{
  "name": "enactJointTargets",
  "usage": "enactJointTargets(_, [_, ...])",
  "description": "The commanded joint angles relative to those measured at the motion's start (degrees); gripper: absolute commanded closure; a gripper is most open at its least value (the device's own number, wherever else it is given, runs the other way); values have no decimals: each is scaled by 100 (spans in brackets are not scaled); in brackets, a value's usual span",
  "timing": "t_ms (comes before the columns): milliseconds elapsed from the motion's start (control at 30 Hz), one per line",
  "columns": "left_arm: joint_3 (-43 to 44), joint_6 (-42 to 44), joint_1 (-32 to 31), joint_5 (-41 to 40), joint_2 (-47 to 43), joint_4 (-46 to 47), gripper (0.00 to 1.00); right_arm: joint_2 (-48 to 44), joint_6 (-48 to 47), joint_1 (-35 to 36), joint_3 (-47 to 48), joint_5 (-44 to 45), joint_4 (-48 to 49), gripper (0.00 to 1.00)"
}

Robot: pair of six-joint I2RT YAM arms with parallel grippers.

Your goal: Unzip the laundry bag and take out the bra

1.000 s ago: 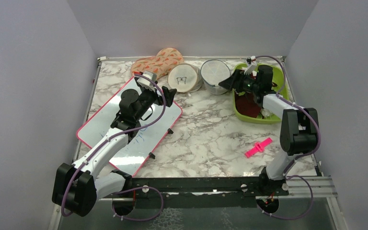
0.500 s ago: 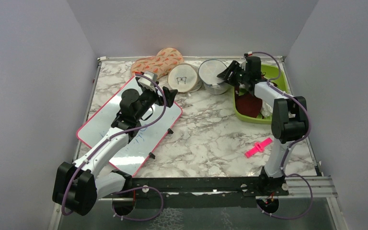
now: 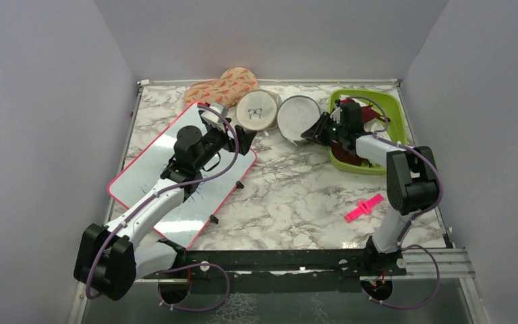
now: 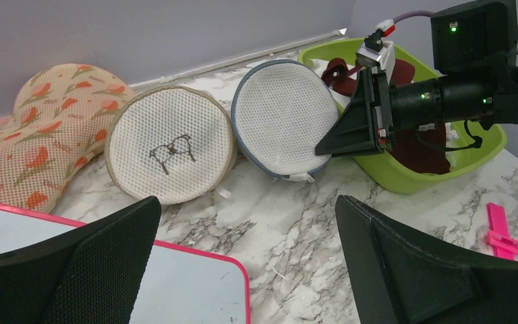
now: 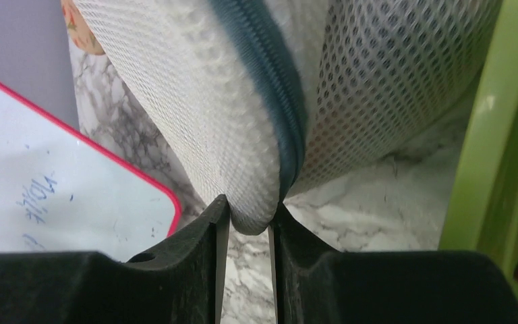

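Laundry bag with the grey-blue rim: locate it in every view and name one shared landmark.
Top external: laundry bag at back centre, left of the green tray.
Left wrist: bag upper centre, tray to its right.
Right wrist: bag fills the top, pinched by the right gripper; tray at right edge.

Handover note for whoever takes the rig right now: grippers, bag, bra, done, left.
Right gripper: jaws shut on the lower rim of the laundry bag.
Left gripper: open, holding nothing, above the far corner of the whiteboard, facing the bag.
The bag stands on edge between the beige pouch and the green tub.
Zip looks closed where visible; its pull hangs at the bottom edge.
Bra: not in view.
Done: the bag is gripped.
Left: open the zip, take out the bra.
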Motion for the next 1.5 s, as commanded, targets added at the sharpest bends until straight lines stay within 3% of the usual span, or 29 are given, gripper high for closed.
enactJointTargets(0, [240,-108,-149,344,131,221,1,-876,-38,79,-831,-538,362,75])
enactJointTargets(167, [358,-343,-317,613,392,222,1,-1802,-415,85,-1545,-768,62,75])
enactJointTargets(367, [441,-31,-885,735,708,111,1,-2665,-875,88,-2112,-1281,-322,76])
enactJointTargets(500, [416,394,-1234,446,649,-101,1,-3050,-1366,83,-2185,-894,-534,74])
enactJointTargets(533, [384,491,-1306,320,625,-104,1,-3114,-1452,86,-2142,-803,-511,72])
enactJointTargets(600, [340,689,-1438,46,592,-145,1,-3155,-1514,80,-1995,-529,-455,57])
enactJointTargets(733, [346,936,-1615,-418,523,-307,2,-2883,-1104,79,-1512,713,-590,29])
enactJointTargets(800, [316,1012,-1711,-645,460,-336,2,-2582,-850,50,-1228,1045,-656,22])
enactJointTargets(933, [259,1253,-1939,-1004,357,-362,2,-1904,-240,18,-682,1051,-714,20])
enactJointTargets(1467, [368,1398,-2267,-1162,450,-552,2,-509,1328,22,-164,297,1247,23])
